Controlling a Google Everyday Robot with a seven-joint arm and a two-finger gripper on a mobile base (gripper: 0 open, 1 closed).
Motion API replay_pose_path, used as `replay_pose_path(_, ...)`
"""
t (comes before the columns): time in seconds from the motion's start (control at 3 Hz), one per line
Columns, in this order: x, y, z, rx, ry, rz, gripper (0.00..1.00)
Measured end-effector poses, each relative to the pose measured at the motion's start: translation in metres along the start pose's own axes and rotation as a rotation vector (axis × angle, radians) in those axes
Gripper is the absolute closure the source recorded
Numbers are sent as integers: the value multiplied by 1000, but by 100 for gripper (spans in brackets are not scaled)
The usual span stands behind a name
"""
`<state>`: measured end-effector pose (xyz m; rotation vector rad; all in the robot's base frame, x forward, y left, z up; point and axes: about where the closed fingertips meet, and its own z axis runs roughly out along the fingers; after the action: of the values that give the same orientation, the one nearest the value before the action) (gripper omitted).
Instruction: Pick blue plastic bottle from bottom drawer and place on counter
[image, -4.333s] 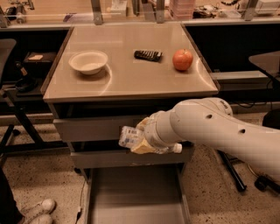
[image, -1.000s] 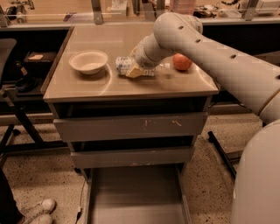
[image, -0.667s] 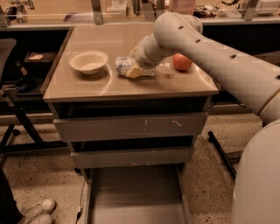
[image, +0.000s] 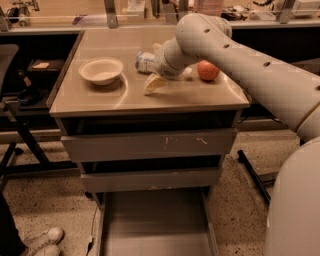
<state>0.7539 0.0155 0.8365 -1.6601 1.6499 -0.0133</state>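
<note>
Compared with some seconds ago, the blue plastic bottle (image: 144, 61) is no more in front of the drawer fronts. It has been carried up and is now over the counter (image: 100, 100), and since the last second it has hardly changed its place.

I go from left to right across the top. First stands the white bowl (image: 101, 70), apart from the bottle. Then comes the bottle, near the middle of the counter and toward the back edge. It seems to lie on its side with the long axis running about left to right. It rests on the surface.

Directly over its middle is the gripper (image: 156, 75). The arm (image: 235, 55) reaches in from the right side. So the bottle lies under the gripper, and its middle is hidden behind the gripper. The gripper is open and has let the bottle go.

Further to the right sits the apple (image: 208, 70), apart from the gripper.

Below, the bottom drawer (image: 155, 230) stands pulled out, with a bare floor.

In my judgement the placing is nearly done. To leave the bottle, the gripper should lift up, off the bottle, and keep off the apple.
</note>
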Motion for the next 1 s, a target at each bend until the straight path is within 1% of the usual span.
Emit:
replay_pose_path(0.67,-3,-3,-2,0,0,0,0)
replay_pose_path(1.0,-24,-17,-40,67,54,-21,0)
